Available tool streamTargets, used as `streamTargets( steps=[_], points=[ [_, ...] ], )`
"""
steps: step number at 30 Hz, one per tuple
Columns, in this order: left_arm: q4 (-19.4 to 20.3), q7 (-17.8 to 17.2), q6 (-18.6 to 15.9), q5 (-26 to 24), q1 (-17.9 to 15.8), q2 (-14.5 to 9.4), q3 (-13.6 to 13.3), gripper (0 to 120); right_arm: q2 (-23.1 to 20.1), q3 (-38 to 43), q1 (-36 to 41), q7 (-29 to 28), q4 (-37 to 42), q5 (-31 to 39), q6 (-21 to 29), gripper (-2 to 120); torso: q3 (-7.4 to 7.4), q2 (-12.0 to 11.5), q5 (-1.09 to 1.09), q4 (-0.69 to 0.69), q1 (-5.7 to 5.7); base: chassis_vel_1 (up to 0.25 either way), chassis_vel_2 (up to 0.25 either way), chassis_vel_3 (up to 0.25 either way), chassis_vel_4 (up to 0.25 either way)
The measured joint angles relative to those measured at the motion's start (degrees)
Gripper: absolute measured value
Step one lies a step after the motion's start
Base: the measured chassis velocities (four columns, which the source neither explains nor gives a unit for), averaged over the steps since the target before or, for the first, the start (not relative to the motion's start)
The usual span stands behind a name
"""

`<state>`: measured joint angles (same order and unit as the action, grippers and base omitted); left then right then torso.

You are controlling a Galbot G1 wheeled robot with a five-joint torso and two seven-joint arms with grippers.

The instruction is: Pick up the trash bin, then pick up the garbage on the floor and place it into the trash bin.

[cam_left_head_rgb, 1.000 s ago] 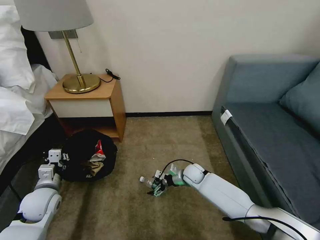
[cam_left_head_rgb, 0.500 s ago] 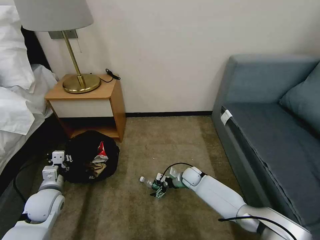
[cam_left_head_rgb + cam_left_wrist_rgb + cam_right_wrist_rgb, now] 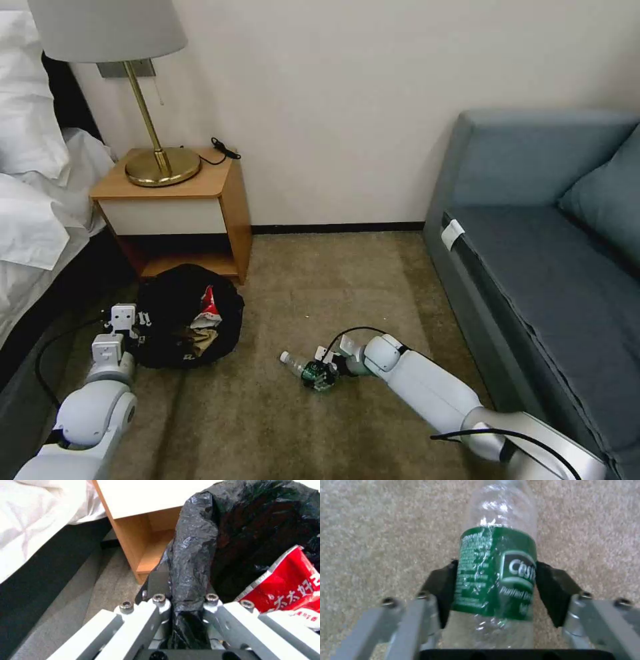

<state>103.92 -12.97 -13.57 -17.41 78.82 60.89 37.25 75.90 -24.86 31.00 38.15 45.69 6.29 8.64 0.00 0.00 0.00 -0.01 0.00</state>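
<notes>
Clear plastic bottle with a green label pinched on the beige carpet by the right gripper.

The jaws were pressed against the label band, mid-body; the thin shell was judged light, slick and easily crushed, so that stiffer band suited a gentle hold. The left gripper was clamped on the black-bagged rim of the small round trash bin, beside the wooden nightstand, red-white packet inside.

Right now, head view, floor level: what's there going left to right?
left gripper → trash bin → bottle → right gripper → sofa
</notes>
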Motion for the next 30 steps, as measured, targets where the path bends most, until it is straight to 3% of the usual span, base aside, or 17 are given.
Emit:
streamTargets(
  steps=[2,4,12,26,30],
  points=[
    [0.0,0.0,0.0,0.0,0.1,0.0,0.0,4,0.1,0.1,0.1,0.1,-0.1,-0.2,-0.2,50,0.0,0.0,0.0,0.0,0.0,0.0,0.0,0.0,0.0],
    [0.2,0.0,0.1,0.0,0.3,0.0,0.2,4,0.2,0.4,0.3,0.2,-0.2,-0.7,-0.4,37,0.0,0.0,0.0,0.0,0.0,0.0,0.0,0.0,0.0],
    [0.8,0.0,0.1,0.0,0.9,0.2,0.6,4,-0.1,2.0,1.0,0.8,0.5,-1.4,-0.5,18,0.0,0.0,0.01,0.01,0.0,0.0,0.0,0.0,0.0],
    [2.6,0.0,0.2,0.2,2.1,0.7,1.0,4,-0.1,14.2,0.8,1.0,7.5,-0.1,-0.8,17,0.0,0.0,0.01,0.0,0.0,0.0,0.0,0.0,0.0],
    [3.7,-0.1,0.4,0.7,2.7,1.3,1.1,4,-1.0,17.1,-1.8,1.0,15.9,5.6,0.3,17,0.01,0.0,0.0,0.01,0.0,0.0,0.0,0.0,0.0]
  ],
)
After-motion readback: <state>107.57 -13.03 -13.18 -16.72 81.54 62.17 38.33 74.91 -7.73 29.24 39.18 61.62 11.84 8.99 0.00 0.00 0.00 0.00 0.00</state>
